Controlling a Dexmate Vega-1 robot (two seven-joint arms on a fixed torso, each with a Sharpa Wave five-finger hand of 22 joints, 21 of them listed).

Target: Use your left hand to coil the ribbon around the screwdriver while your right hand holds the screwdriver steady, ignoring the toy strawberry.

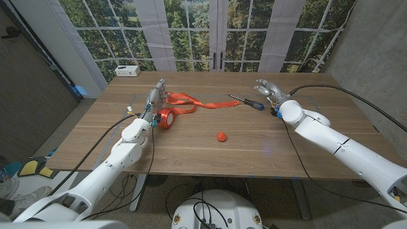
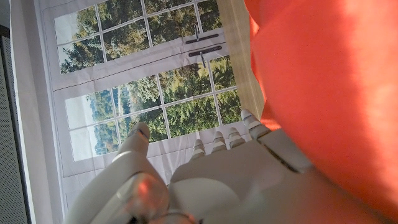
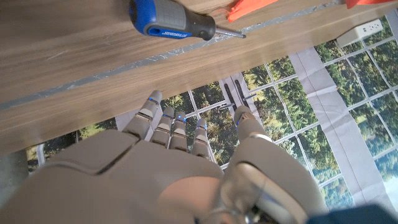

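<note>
An orange ribbon [image 1: 191,100] lies on the wooden table [image 1: 203,152], its rolled end [image 1: 166,117] at the left and a loose tail reaching toward the screwdriver [image 1: 248,102]. The screwdriver has a blue and black handle [image 3: 174,23] and lies flat, tip toward the ribbon. My left hand [image 1: 152,105] stands just left of the roll with fingers stretched out, and the ribbon [image 2: 323,93] looms close beside the hand [image 2: 236,168]. My right hand [image 1: 270,91] is just right of the screwdriver handle with fingers apart [image 3: 174,162], holding nothing. A ribbon end [image 3: 249,7] shows past the screwdriver tip.
A small red toy strawberry [image 1: 220,137] sits near the table's middle, nearer me than the ribbon and the screwdriver. A white box [image 1: 127,70] stands at the far left corner. Behind the table hangs a backdrop of windows and trees.
</note>
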